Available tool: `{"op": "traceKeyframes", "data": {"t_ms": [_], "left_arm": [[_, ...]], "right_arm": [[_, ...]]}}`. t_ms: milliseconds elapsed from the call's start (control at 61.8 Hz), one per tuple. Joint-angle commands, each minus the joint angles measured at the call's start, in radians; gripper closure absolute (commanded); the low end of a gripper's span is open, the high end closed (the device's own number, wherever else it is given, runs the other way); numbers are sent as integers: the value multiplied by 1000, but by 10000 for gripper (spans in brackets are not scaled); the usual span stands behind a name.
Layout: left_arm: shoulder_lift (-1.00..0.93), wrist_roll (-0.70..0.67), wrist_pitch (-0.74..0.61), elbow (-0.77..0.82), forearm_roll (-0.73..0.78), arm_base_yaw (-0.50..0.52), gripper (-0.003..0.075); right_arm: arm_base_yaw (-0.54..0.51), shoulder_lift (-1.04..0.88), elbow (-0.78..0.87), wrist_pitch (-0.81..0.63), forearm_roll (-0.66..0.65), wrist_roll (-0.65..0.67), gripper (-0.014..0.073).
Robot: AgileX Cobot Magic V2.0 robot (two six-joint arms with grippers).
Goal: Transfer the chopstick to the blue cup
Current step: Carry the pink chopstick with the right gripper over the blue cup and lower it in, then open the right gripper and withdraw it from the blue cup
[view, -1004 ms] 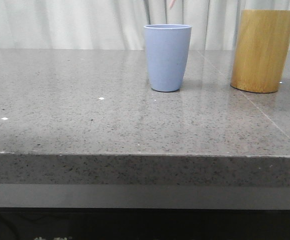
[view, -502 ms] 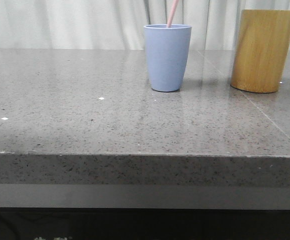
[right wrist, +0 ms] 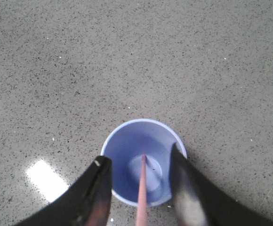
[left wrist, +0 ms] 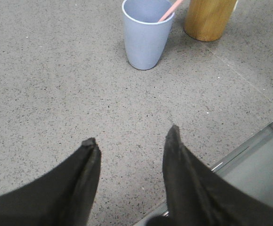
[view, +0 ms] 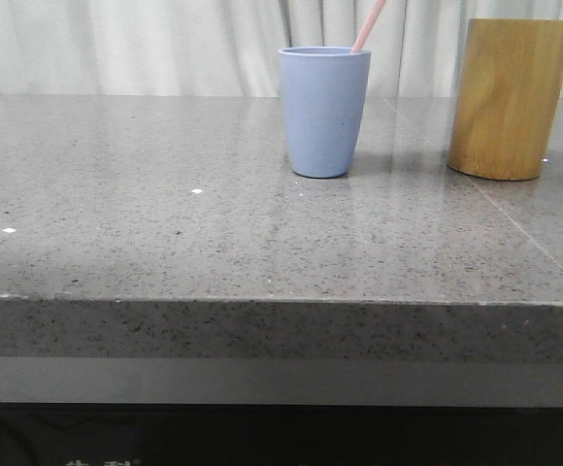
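The blue cup point(view: 324, 112) stands upright on the grey stone table at the back middle. One pale pink chopstick point(view: 369, 25) stands in it and leans right against the rim. My right gripper point(right wrist: 137, 153) hangs open straight above the cup point(right wrist: 122, 150). The chopstick point(right wrist: 142, 188) rises between its fingers and touches neither. My left gripper point(left wrist: 132, 136) is open and empty, low over the table near its front edge, with the cup point(left wrist: 143, 40) and the chopstick point(left wrist: 169, 10) well ahead of it. Neither gripper shows in the front view.
A taller yellow-brown bamboo holder point(view: 508, 97) stands right of the blue cup, a short gap away; it also shows in the left wrist view point(left wrist: 207, 19). The table's front edge point(view: 281, 301) runs across the front view. White curtains hang behind.
The pink chopstick came down into the blue cup, then tipped from nearly upright to leaning right on the rim. The cup and the holder stayed put.
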Motion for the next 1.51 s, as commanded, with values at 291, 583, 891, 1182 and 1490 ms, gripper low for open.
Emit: {"op": "traceKeyframes", "data": {"t_ms": [291, 583, 891, 1182, 1490], "left_arm": [[-12, -6, -65, -29, -11, -2, 407], [-12, -6, -65, -29, -11, -2, 407], [-10, -6, -64, -29, -11, -2, 407], [-10, -6, -61, -29, -11, -2, 407], [-10, -6, -61, -29, -11, -2, 523]], "right_arm": [[-53, -220, -48, 86, -21, 75, 211], [-132, -538, 210, 122, -86, 138, 211], [-132, -818, 567, -4, -118, 191, 211], [-132, -1028, 828, -172, -119, 192, 211], [-132, -1065, 900, -198, -119, 192, 442]]}}
